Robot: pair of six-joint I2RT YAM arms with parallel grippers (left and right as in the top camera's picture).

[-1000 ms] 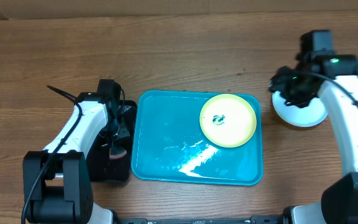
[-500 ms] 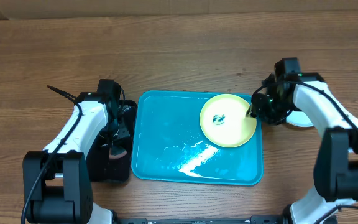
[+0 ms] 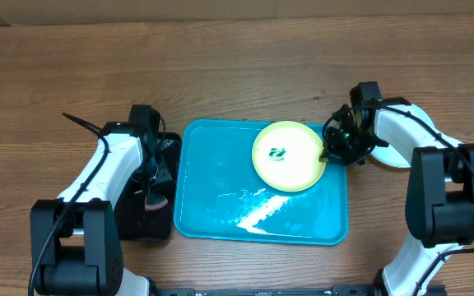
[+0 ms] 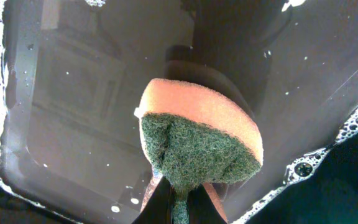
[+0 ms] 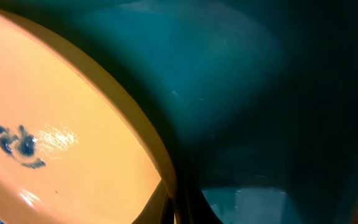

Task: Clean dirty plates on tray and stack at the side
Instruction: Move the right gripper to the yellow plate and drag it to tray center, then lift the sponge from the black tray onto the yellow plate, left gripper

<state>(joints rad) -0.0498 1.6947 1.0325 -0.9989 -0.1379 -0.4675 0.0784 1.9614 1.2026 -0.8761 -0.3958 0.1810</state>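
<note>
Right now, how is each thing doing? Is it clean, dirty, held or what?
plate: dirty, blue smudge, rim pinched by the right gripper.
tray: wet, white smear inside.
sponge: squeezed in the left gripper, over the black tray.
black tray: holds soapy water.
right gripper: shut on the plate.
left gripper: shut on the sponge.

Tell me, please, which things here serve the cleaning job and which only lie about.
For the job: yellow-green plate, blue tray, sponge, black tray of soapy water.
Lying about: nothing.
</note>
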